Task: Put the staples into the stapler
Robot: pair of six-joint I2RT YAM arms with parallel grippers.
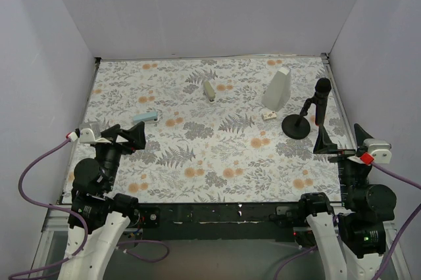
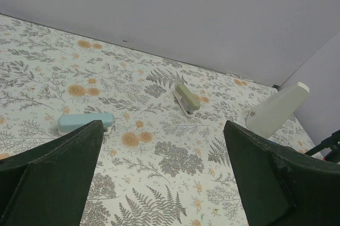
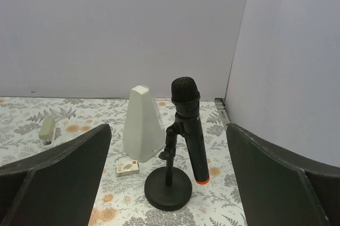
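The light blue stapler (image 1: 147,117) lies closed on the floral cloth at the left; it also shows in the left wrist view (image 2: 85,122), just beyond my left finger. The tiny cream-white staples box (image 1: 268,115) lies right of centre, in front of the white wedge; it shows in the right wrist view (image 3: 127,168). My left gripper (image 1: 125,137) is open and empty, near the stapler. My right gripper (image 1: 335,145) is open and empty at the right edge, in front of the microphone stand.
A beige stapler (image 1: 209,90) lies at the back centre. A tall white wedge block (image 1: 277,89) stands at the back right. A black microphone on a round-based stand (image 1: 297,125) stands between my right gripper and the staples box. Grey walls enclose the table.
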